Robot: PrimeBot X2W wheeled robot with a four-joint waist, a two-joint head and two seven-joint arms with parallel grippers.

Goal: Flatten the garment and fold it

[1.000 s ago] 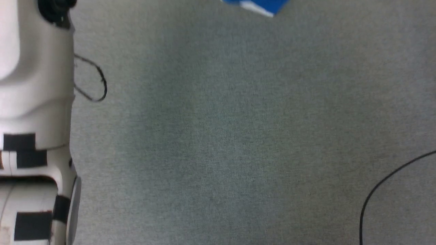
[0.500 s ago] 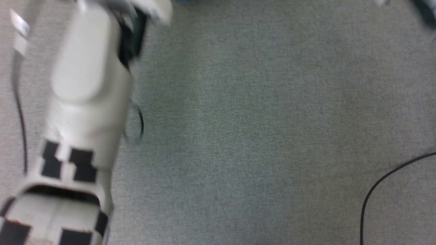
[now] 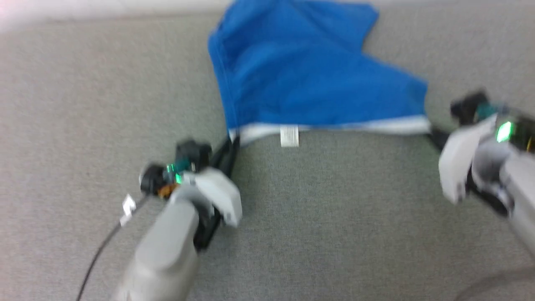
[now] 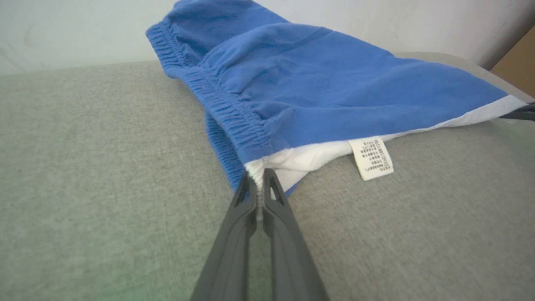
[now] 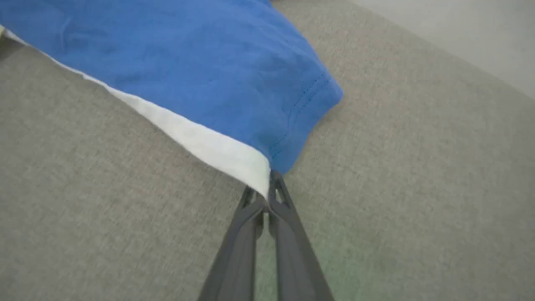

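Nearest me, L gripper (image 4: 259,177) is pinched tight on the garment (image 3: 309,75), at the waist-end corner of the white stripe (image 3: 334,125). R gripper (image 5: 269,186) is clamped on the stripe's other end, at the leg-hem corner. I reckon both grip the same edge so I can draw it taut betw. them and lay the shorts flat w/o bunching. The stripe runs near straight from one to the other, so tension looks ok. A care label (image 4: 372,159) hangs off that edge, nearer the L side. Beyond it the fabric lies on the grey cloth surface (image 3: 317,217), spreading away toward the pale wall (image 4: 62,29). It's bright blue and thin, w/ soft creases. The elastic waist (image 4: 225,108) is gathered and doubled along the L side. The far part is humped, not flat yet. Head view is blurred, so I can't make out any print.
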